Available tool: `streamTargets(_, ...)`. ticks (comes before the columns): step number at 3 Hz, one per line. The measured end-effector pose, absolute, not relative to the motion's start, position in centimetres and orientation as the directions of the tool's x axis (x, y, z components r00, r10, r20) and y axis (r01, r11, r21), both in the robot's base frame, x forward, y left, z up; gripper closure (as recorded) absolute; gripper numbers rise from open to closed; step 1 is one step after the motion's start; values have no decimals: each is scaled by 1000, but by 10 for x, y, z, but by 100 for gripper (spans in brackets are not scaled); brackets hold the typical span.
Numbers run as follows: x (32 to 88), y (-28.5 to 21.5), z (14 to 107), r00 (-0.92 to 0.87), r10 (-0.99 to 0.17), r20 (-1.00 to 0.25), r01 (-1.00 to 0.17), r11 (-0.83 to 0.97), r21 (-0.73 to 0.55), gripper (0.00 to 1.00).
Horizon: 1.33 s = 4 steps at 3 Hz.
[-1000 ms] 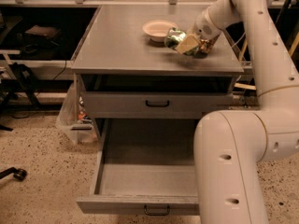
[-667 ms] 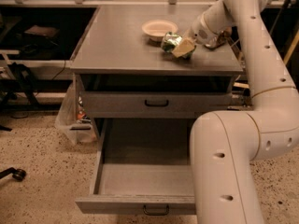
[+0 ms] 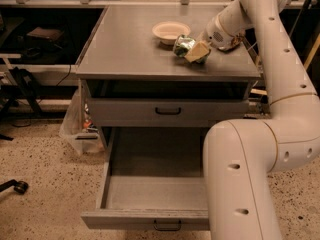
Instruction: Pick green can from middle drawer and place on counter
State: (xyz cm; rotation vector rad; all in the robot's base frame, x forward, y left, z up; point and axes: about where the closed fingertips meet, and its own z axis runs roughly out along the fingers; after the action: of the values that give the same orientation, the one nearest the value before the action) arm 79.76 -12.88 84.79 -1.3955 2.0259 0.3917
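The green can (image 3: 182, 45) is small, shiny green and dented. It is over the counter (image 3: 125, 49), just in front of a bowl, and I cannot tell if it rests on the surface. My gripper (image 3: 194, 51) is opening around the can, with a tan finger (image 3: 197, 51) on the can's right side. The white arm reaches in from the upper right. The middle drawer (image 3: 155, 194) is pulled open below, and the part of its grey floor that shows is bare; the arm's big link hides its right side.
A cream bowl (image 3: 171, 31) sits on the counter behind the can. A second handled drawer front (image 3: 167, 110) above is shut. A clear plastic bag or bin (image 3: 75, 129) stands left of the cabinet. A caster wheel (image 3: 19, 186) lies on the speckled floor.
The gripper has moved down slightly with the can.
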Motion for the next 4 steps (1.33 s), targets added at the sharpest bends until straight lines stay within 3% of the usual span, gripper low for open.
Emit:
streamTargets(3,798,-129,848,-232,-723,-651,-913,392,-110,12)
streamTargets(4,798,-129,848,-232,-723,-651,-913,392,-110,0)
